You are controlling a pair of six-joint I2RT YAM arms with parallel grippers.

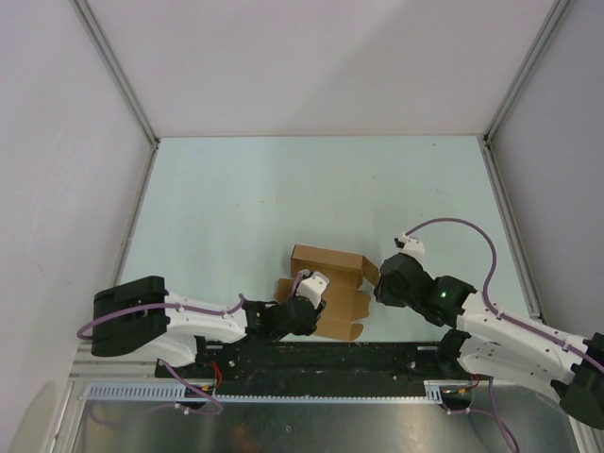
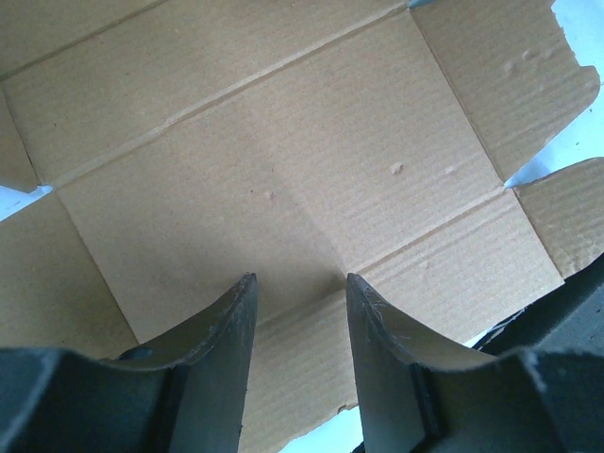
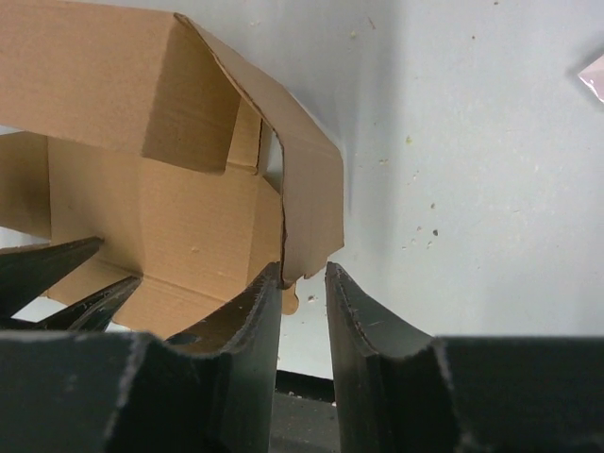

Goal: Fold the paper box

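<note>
paper box (image 1: 326, 269) under left jaws, apart; right jaws at its flap (image 3: 307, 189), grip unclear

arms (image 1: 203, 324): white-black | cables (image 1: 460, 220): purple | left gripper (image 2: 300, 280): dark grey

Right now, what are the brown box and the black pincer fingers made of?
The paper box looks like corrugated cardboard: matte brown, fine ribs, pressed creases. The left pincer has fingers, probably hard plastic: matte black, scuffed pale edges; could be coated metal.
</note>
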